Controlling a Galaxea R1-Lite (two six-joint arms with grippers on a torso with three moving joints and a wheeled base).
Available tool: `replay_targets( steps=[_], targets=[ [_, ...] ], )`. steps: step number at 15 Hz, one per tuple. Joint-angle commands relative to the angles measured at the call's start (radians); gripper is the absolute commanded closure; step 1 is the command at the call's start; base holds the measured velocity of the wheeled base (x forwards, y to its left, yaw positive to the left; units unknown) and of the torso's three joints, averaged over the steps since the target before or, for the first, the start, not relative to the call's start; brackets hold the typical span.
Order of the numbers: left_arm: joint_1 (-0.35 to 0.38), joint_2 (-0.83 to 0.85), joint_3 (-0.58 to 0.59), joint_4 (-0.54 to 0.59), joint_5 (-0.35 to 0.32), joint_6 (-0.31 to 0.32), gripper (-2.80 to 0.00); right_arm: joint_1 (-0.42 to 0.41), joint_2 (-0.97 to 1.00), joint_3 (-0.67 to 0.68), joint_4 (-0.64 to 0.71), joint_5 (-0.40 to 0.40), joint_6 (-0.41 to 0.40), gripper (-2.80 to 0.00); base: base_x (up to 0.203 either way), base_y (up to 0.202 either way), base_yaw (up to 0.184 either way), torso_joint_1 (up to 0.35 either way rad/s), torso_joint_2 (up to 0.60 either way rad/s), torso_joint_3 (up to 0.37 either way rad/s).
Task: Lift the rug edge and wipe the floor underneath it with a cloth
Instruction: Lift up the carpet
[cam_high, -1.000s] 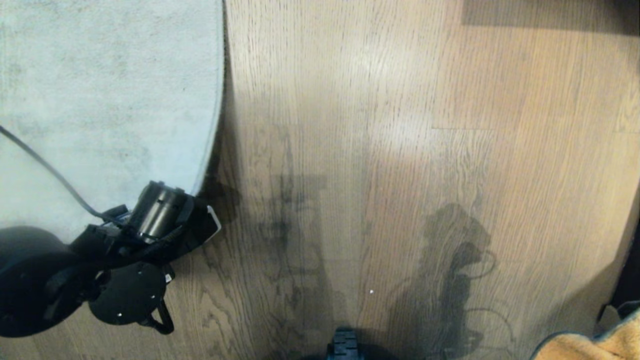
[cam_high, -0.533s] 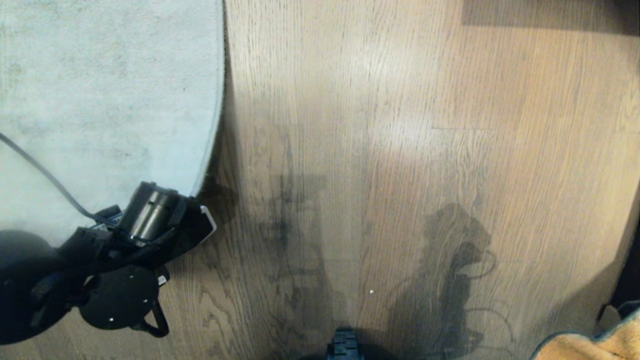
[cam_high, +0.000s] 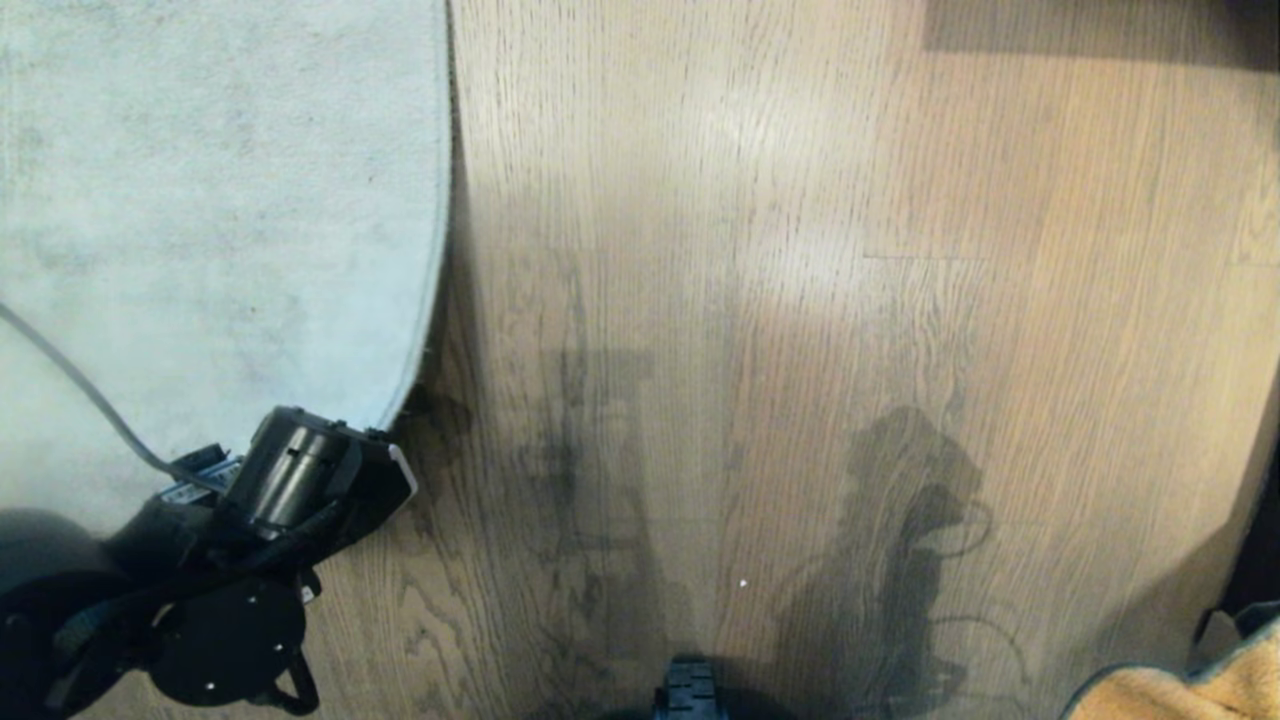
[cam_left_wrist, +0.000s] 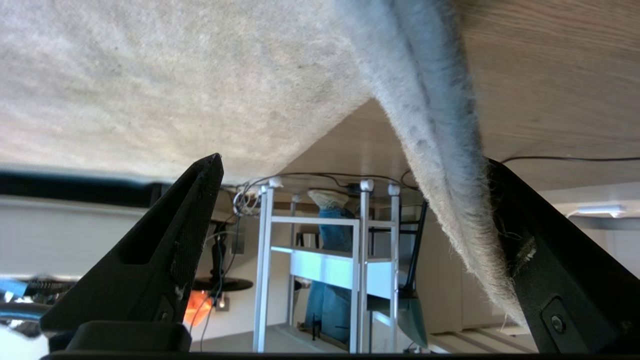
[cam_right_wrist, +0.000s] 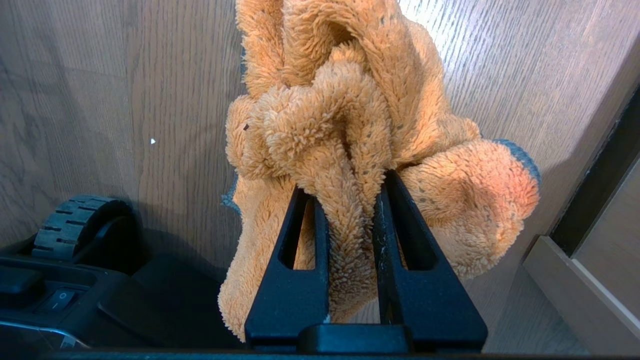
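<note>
Rug edge (cam_high: 425, 330) unchanged; left gripper (cam_high: 385, 480) has drawn back toward the base.

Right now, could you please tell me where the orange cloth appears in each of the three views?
Head view: the cloth peeks in at the lower right corner.
Left wrist view: not in it.
Right wrist view: centre, bunched, clamped in the right pincer.
Shared landmark: the black ribbed wheel on the floor.
</note>
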Motion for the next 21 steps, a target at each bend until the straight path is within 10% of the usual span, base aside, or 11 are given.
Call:
replay_targets(
  steps=[1,21],
  targets=[
    [0.003,0.015,0.017,-0.016,0.012,0.004,-2.8,0.0,0.001,0.0,0.0,0.001,-0.002,0.0,0.0,0.0,0.0,0.0,0.0,0.0],
    [0.028,0.143,0.109,-0.21,0.003,-0.016,-2.8,0.0,0.001,0.0,0.0,0.001,-0.002,0.0,0.0,0.0,0.0,0.0,0.0,0.0]
  ],
)
